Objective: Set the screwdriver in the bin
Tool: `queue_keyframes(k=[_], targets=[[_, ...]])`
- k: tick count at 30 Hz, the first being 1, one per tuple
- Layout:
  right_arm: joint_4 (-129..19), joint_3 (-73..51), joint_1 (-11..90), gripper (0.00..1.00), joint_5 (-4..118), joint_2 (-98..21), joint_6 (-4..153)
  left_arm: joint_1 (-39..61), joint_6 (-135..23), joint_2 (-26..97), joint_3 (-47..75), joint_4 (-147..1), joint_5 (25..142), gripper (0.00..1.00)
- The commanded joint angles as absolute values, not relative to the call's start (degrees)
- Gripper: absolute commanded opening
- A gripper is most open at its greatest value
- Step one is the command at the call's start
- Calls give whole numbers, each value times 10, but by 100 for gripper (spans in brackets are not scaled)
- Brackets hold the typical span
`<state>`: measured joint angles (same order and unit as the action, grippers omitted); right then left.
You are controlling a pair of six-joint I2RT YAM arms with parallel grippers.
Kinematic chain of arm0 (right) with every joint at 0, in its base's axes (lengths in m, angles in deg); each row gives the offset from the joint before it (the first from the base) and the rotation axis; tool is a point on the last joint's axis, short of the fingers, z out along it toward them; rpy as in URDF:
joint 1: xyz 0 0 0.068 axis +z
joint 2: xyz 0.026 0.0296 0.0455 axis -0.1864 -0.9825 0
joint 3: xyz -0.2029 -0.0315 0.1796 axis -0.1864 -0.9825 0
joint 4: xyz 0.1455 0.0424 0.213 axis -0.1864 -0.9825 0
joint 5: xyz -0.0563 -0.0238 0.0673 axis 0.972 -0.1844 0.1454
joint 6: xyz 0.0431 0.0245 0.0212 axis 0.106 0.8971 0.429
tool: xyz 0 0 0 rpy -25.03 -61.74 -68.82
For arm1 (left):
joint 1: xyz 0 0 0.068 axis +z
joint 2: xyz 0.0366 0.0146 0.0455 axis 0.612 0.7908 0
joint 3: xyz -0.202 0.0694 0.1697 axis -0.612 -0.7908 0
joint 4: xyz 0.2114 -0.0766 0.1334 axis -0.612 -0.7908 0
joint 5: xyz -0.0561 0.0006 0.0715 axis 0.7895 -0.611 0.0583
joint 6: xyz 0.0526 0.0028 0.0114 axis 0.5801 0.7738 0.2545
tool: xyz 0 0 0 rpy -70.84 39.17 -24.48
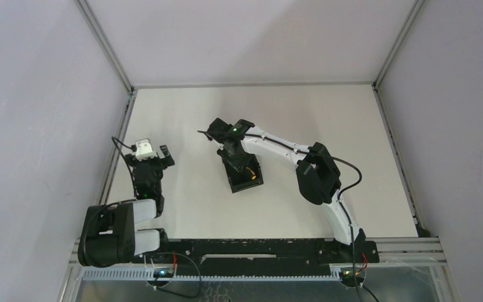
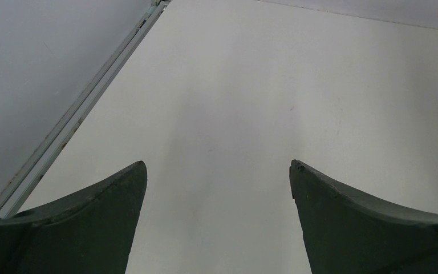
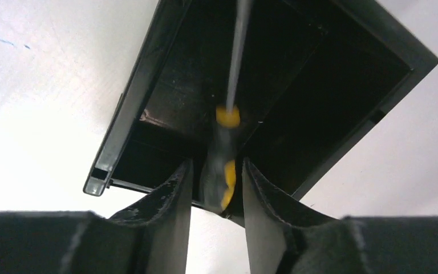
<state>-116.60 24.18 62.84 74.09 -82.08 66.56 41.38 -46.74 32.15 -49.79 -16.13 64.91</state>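
The black bin stands at the table's middle; in the right wrist view its rim and dark inside fill the frame. The screwdriver, yellow-orange and black, points shaft-first into the bin and looks blurred, while the bin and fingers are sharp. Its orange shows in the bin in the top view. My right gripper hovers over the bin's far end, jaws slightly apart with thin gaps either side of the handle. My left gripper is wide open and empty, at the table's left.
A metal frame rail runs along the table's left edge close to the left gripper. Grey walls enclose the table on three sides. The right arm's black elbow hangs over the table to the right of the bin.
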Motion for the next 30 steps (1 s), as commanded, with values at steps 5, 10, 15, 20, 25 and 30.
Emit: queue_keyframes(k=[5,10,15,20,25,30], targets=[[-1136,256,626,49,761,-779,677,411,-458,321,-473,-143,647,100],[-1104,230,623,56,769,-709,692,411,-458,321,-472,-143,648,100],[-1024,140,609,99,726,-604,693,411,-457,321,-472,-143,647,100],[-927,6,563,100,664,-479,709,411,-458,322,-472,-143,647,100],[-807,-167,473,100,589,-352,755,411,-458,322,-473,-143,647,100],[-744,-315,365,100,583,-248,798,411,-458,322,-472,-143,647,100]])
